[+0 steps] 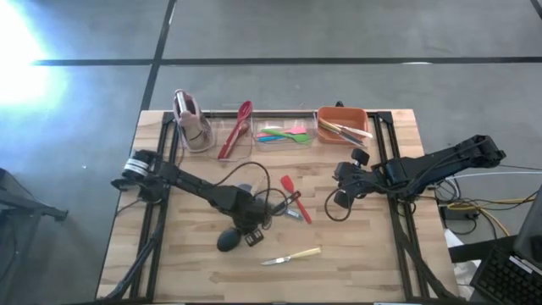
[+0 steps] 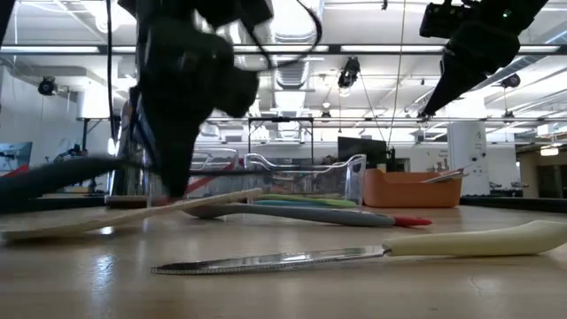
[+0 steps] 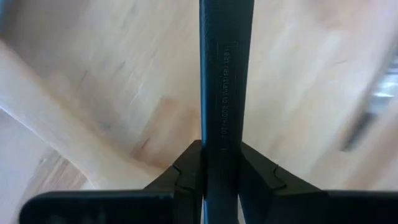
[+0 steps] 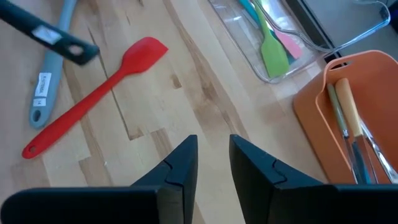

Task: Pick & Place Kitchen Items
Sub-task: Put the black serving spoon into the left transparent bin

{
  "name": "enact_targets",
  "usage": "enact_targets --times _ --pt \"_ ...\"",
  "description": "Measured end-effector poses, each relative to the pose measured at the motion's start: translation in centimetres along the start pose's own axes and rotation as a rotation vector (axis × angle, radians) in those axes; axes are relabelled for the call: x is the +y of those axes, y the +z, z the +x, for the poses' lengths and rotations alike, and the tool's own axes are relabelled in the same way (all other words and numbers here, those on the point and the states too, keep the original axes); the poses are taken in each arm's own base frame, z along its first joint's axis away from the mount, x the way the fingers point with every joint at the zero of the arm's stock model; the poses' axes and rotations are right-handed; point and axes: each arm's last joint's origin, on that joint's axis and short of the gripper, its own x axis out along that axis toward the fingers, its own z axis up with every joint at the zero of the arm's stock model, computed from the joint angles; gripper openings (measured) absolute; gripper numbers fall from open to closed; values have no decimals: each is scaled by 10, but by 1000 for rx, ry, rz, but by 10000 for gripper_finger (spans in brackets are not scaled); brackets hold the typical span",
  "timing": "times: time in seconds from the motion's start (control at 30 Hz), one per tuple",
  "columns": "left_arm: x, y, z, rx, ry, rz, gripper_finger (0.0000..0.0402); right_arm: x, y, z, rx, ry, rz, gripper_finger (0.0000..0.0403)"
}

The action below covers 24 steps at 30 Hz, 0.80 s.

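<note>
A black ladle (image 1: 229, 241) lies near the table's middle, and my left gripper (image 1: 251, 231) is shut on its handle. Beside it are a red spatula (image 1: 295, 197), a grey-blue utensil (image 4: 46, 81) and a wooden spatula (image 2: 133, 214). A pale-handled knife (image 1: 292, 256) lies nearer the front edge. My right gripper (image 4: 213, 158) hovers over bare wood right of the red spatula (image 4: 93, 93), its fingers slightly apart with nothing between them. My left gripper pinches the ladle's black handle (image 3: 222, 124) between its two fingers, one on each long side. The fingers (image 3: 186, 168) come steeply from above and lie across the handle. Whether the ladle's bowl is clear of the table I cannot tell.
Along the far edge stand a pink-topped rack (image 1: 193, 123), a clear bin with a red spoon (image 1: 237, 129), a clear bin (image 1: 315, 135) holding green, pink and blue spatulas, and an orange bin (image 1: 362, 114) with pale-handled utensils. Cables loop above the wood near both grippers.
</note>
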Motion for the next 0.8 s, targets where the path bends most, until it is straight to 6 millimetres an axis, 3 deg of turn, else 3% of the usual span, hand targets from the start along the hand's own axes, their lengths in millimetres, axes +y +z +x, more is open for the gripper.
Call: enact_targets --times 0.17,0.5,0.67,0.8 --pt "-3 -4 -38 -72 -77 2 68 0 -1 0 3 -1 -2 74" --pt "10 -27 -137 -390 -156 8 68 0 -1 1 5 -2 2 74" --pt "22 -39 -173 -597 -87 76 68 0 -3 2 12 -5 22 82" --pt "28 -40 -185 -756 64 141 68 0 -4 3 10 -4 26 86"
